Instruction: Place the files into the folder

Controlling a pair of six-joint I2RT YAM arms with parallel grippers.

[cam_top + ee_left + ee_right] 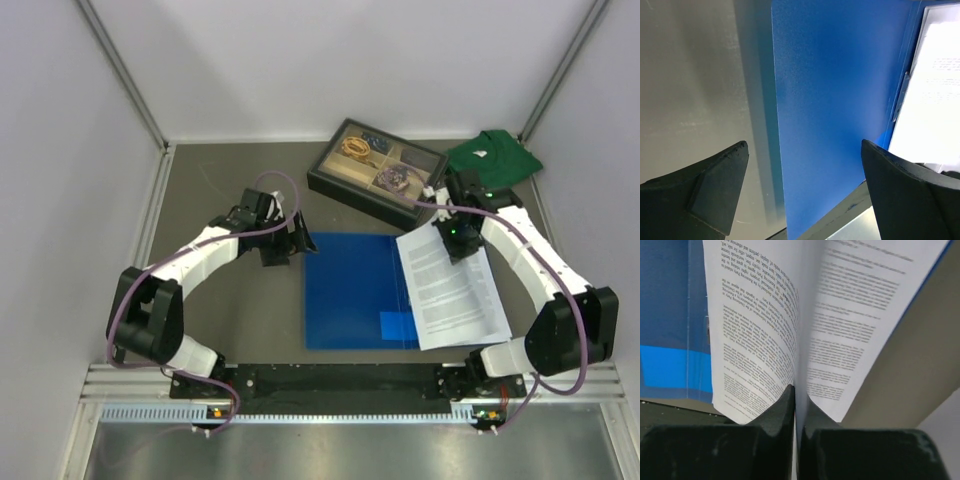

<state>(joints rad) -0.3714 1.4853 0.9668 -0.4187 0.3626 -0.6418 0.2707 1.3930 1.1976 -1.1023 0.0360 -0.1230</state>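
The blue folder point(352, 290) lies open and flat in the middle of the table, a lighter blue pocket at the middle of its near edge. The files point(455, 290), white printed sheets, lie over the folder's right half. My right gripper point(457, 240) is shut on a raised fold in the middle of the files point(765, 330); the paper is pinched between its fingers point(785, 405) and bends up to both sides. My left gripper point(288, 240) is open and empty, hovering at the folder's far left corner. The left wrist view shows the folder point(835, 100) between the spread fingers point(720, 185).
A black-framed compartment tray point(375, 170) with small items stands behind the folder. A green folded shirt point(493, 158) lies at the back right. Grey walls enclose the table on three sides; the metal rail point(340, 385) runs along the near edge.
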